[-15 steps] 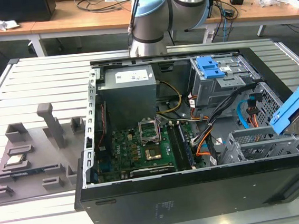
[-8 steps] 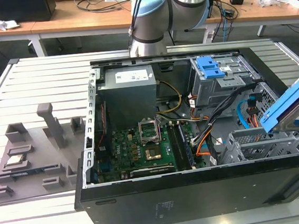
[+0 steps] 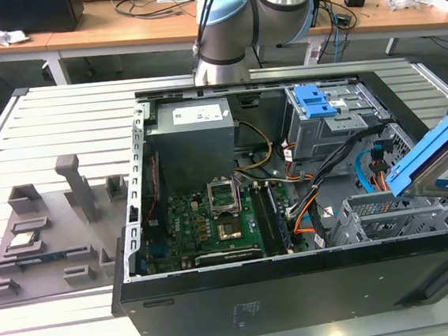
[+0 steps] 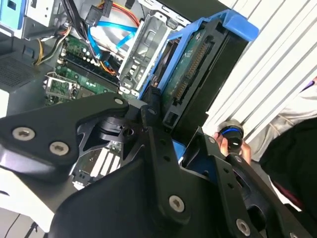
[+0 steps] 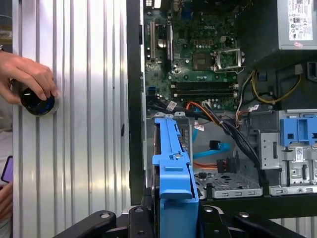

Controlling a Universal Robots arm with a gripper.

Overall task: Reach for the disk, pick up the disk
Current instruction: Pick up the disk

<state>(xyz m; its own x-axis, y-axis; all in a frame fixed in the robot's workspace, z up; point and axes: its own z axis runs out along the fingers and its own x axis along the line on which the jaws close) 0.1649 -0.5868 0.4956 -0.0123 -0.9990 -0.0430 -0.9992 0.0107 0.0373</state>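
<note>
The disk (image 3: 445,158) hangs tilted in the air at the exterior view's right edge, above the open computer case (image 3: 244,293). Its blue bracket and part of the white label face the camera. In the first wrist view the disk (image 5: 173,168) stands edge-on with the blue bracket toward the camera. My gripper (image 5: 173,214) is shut on it, with a black finger on each side. The second wrist view has the disk (image 4: 195,64), its connector edge and green board side visible, clamped in my gripper (image 4: 171,131) above the case's drive bay.
The case holds a motherboard (image 3: 213,221), a grey power supply (image 3: 193,131), a blue-topped drive cage (image 3: 326,114) and loose cables (image 5: 218,129). A person's hand (image 5: 27,74) rests on a dark round object on the slatted table (image 5: 84,124). A grey fixture (image 3: 48,233) lies at the exterior view's left.
</note>
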